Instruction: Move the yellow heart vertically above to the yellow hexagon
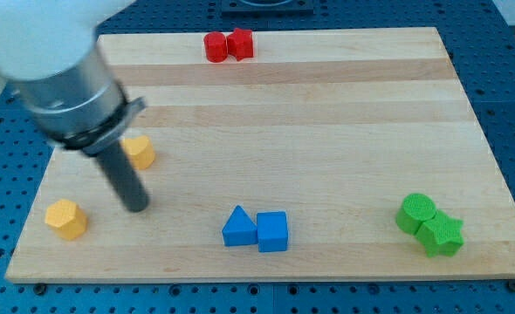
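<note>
The yellow heart [140,151] lies near the board's left side, partly hidden behind my rod. The yellow hexagon [66,218] lies at the view's lower left, below and left of the heart. My tip [137,208] rests on the board just below the heart and to the right of the hexagon, touching neither as far as I can tell.
Two red blocks [228,44] sit together at the top edge. A blue triangle [238,228] and blue cube [272,231] touch at bottom centre. A green cylinder [415,212] and green star [441,234] sit at bottom right. The wooden board [327,131] ends close to the hexagon.
</note>
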Robot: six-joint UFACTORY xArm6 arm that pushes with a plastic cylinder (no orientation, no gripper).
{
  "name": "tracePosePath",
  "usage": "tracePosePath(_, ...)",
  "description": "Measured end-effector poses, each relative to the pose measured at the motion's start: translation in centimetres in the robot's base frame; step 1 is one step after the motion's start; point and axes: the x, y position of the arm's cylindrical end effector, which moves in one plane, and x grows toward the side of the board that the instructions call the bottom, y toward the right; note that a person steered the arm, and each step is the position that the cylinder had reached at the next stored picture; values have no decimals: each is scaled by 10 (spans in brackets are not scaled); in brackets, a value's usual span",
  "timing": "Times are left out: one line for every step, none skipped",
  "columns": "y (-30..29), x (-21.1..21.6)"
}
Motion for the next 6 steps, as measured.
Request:
tracePosePath(56, -47)
tracePosePath(64, -89)
tracePosePath(28, -93)
tracePosePath(-22, -69)
tracePosePath(-64, -39)
tracePosePath(-74, -34)
